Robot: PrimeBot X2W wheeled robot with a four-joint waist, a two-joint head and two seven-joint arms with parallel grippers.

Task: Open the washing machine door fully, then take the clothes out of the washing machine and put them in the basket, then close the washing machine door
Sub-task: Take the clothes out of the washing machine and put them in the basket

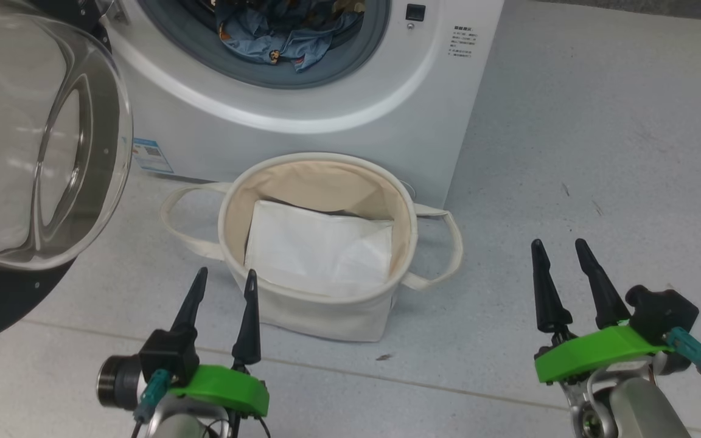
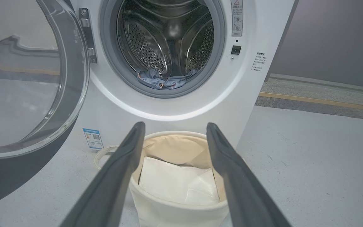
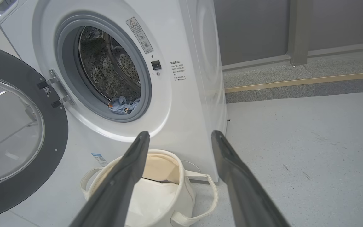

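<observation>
The white washing machine fills the top of the head view, its round door swung open to the left. Light-blue clothes with orange-brown prints lie at the drum's lower lip, seen too in the left wrist view as clothes and in the right wrist view as clothes. The cream basket stands on the floor right before the machine, a plain white sheet inside. My left gripper hovers open at the basket's near rim. My right gripper hangs open to the basket's right, over bare floor.
Grey floor stretches to the right of the machine. The open door juts out on the left. A low kerb with a yellow line runs beyond the machine's right side, with a grey wall behind it.
</observation>
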